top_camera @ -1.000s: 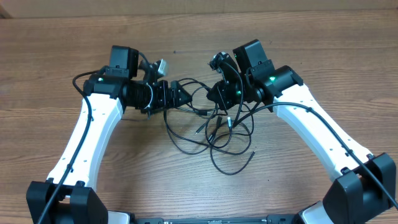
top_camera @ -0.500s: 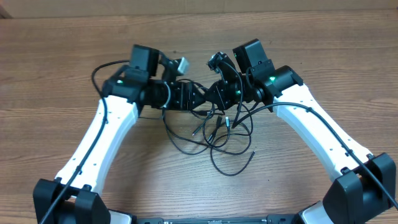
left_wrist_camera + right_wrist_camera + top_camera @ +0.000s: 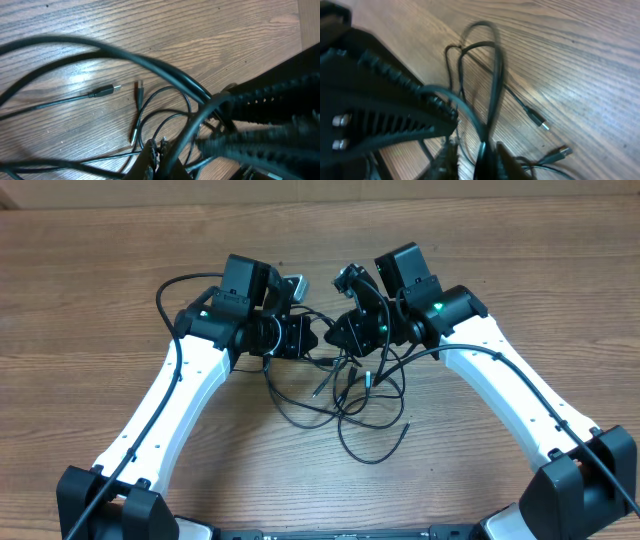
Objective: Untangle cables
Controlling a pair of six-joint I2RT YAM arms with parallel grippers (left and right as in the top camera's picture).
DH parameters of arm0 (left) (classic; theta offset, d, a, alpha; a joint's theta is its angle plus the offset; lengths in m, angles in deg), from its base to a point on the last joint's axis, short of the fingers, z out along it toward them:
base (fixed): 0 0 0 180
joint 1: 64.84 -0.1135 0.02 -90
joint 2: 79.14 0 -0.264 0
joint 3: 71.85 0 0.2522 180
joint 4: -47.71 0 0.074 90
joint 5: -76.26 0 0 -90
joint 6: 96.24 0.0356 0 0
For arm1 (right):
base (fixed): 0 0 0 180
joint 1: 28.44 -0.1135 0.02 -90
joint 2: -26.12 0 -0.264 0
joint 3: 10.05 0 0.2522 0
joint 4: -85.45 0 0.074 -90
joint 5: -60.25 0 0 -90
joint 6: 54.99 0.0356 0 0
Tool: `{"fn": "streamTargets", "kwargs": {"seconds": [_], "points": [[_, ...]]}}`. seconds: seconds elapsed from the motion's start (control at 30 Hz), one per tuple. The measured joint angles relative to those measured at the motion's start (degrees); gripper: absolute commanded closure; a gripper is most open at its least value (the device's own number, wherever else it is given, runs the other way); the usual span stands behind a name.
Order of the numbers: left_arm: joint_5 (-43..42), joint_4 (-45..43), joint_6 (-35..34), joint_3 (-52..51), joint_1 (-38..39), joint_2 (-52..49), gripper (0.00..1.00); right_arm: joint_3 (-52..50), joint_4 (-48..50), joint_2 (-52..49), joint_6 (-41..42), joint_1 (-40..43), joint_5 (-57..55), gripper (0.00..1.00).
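The cables (image 3: 352, 412) are thin black cords lying in a loose tangle on the wooden table between the two arms, some strands lifted toward the grippers. My left gripper (image 3: 312, 338) is at the tangle's top left, tip to tip with my right gripper (image 3: 338, 336). In the left wrist view, the left gripper (image 3: 156, 145) is shut, with a cable strand (image 3: 185, 135) running up from its tips. In the right wrist view, the right gripper (image 3: 474, 152) has its jaws slightly apart, and a cable (image 3: 490, 107) runs between them against the right finger (image 3: 501, 156).
Loose plug ends (image 3: 106, 91) lie on the wood (image 3: 480, 240) under the grippers, another plug (image 3: 538, 119) to the right. Thicker black robot cables (image 3: 175, 285) loop off the left arm. The other arm's body fills part of each wrist view.
My left arm swung right into the tangle until it met the right gripper, and its jaws went from open to shut. The right gripper's jaws have parted a little.
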Motion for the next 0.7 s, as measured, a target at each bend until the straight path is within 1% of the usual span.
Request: {"fn": "streamTargets", "kwargs": {"seconds": [0.03,0.1,0.5,0.7], "points": [[0.15,-0.07,0.00,-0.02,0.00,0.00,0.96,0.00,-0.13,0.00,0.00,0.00,0.07,0.58],[0.33,-0.11,-0.04,-0.02,0.00,0.00,0.95,0.00,-0.28,0.00,0.00,-0.02,0.13,0.55],[0.37,-1.62,-2.62,0.00,0.00,0.00,0.96,0.00,-1.07,0.00,0.26,0.00,0.39,0.54],[0.37,-1.62,-3.13,-0.02,0.00,0.00,0.96,0.00,-4.79,0.00,0.22,0.00,-2.62,0.54]]}}
